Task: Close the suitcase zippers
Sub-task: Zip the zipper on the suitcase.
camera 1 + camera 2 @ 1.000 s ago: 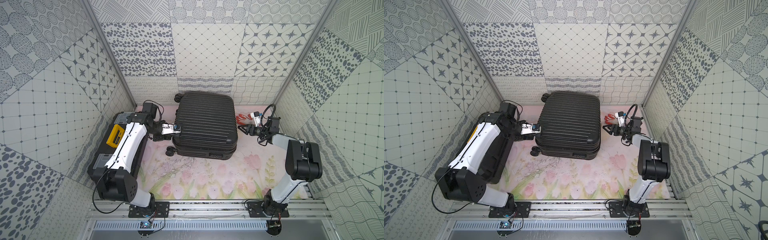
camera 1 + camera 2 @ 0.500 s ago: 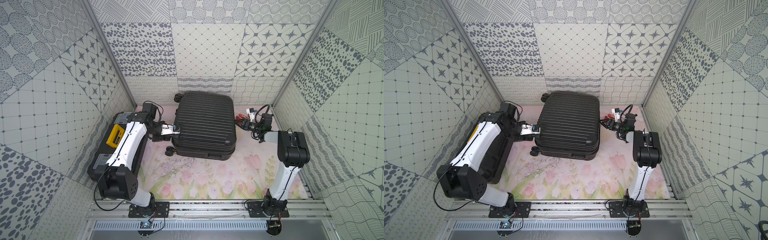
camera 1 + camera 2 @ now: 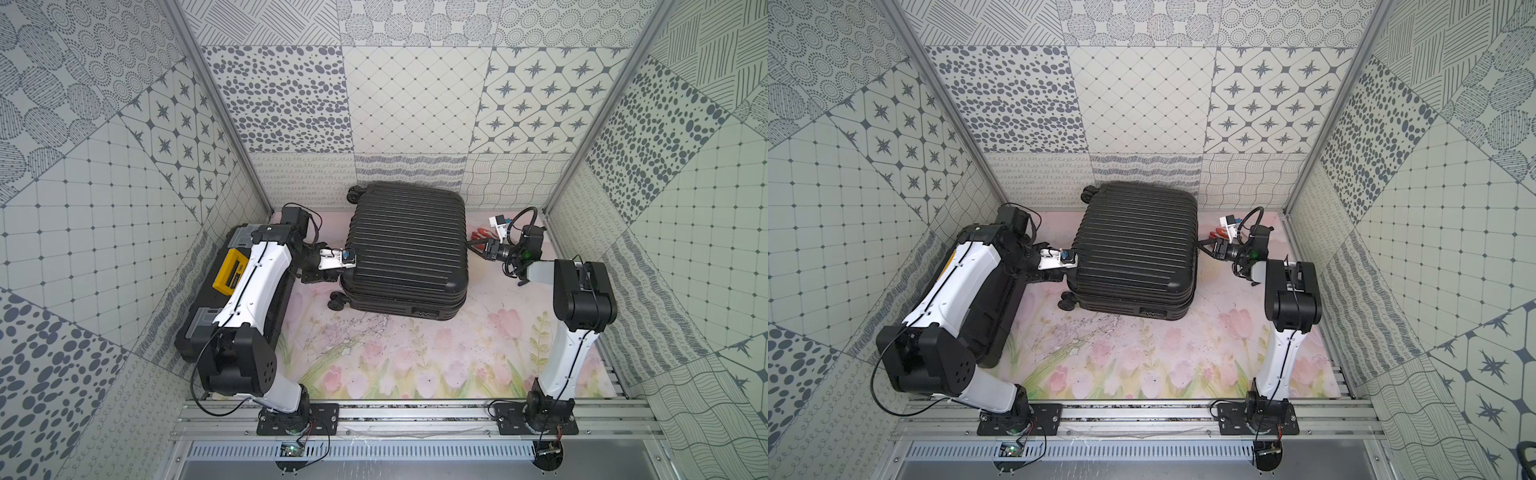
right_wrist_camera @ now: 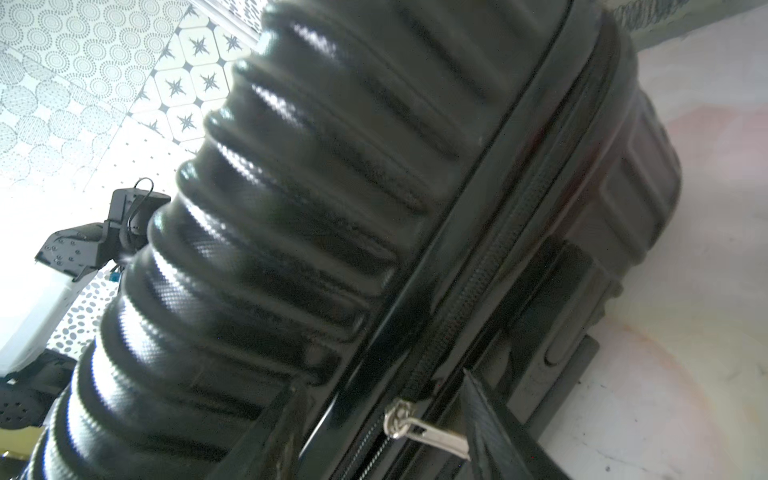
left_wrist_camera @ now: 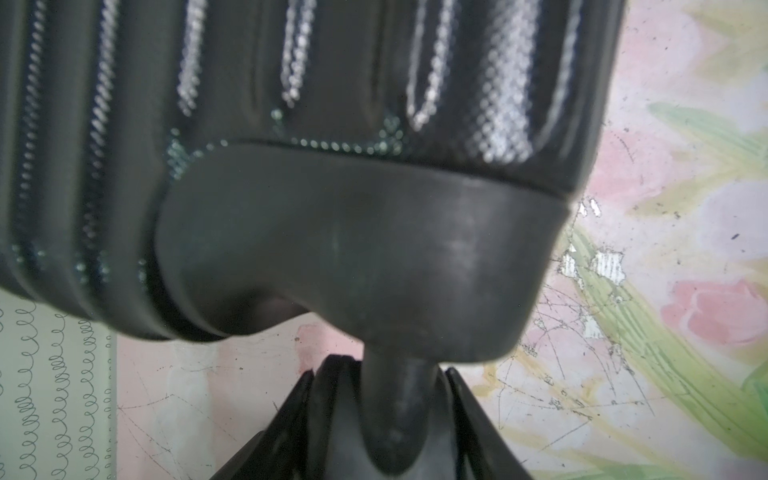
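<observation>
The black ribbed suitcase [image 3: 407, 245] [image 3: 1133, 245] lies flat with its lid down at the back of the floral mat. My left gripper [image 3: 345, 270] [image 3: 1070, 269] is at its left side, and in the left wrist view the gripper [image 5: 380, 374] is shut on a wheel stem [image 5: 399, 407] under the corner housing. My right gripper [image 3: 471, 245] [image 3: 1202, 245] is at the suitcase's right side. In the right wrist view the gripper [image 4: 380, 379] is open across the zippers' track [image 4: 469, 299]. A silver pull [image 4: 432, 436] lies between the fingers, its tip against one finger [image 4: 486, 419].
A black toolbox with a yellow handle [image 3: 230, 270] lies along the left wall under my left arm. Red-handled items [image 3: 482, 230] lie on the mat [image 3: 415, 365] just behind my right gripper. Patterned walls enclose the space on three sides.
My right gripper has moved in towards the suitcase's right side and its jaws have narrowed a little. The left arm and the suitcase have shifted slightly to the left.
</observation>
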Action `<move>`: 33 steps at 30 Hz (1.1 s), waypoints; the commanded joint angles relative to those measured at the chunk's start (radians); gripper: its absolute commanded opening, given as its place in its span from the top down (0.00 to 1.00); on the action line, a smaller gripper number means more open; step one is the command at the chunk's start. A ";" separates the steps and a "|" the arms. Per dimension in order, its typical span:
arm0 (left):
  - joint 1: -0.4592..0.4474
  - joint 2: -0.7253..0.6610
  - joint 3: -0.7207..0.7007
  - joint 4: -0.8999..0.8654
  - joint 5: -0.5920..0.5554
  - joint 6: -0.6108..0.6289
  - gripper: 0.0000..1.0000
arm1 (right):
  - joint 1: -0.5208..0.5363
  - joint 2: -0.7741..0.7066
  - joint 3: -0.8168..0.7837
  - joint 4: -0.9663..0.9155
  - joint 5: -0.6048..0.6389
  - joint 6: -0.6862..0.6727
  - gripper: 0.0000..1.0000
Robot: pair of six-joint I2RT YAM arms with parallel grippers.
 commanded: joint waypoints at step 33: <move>0.032 0.011 -0.003 0.188 0.099 -0.134 0.95 | 0.008 0.063 0.101 -0.258 -0.069 -0.107 0.58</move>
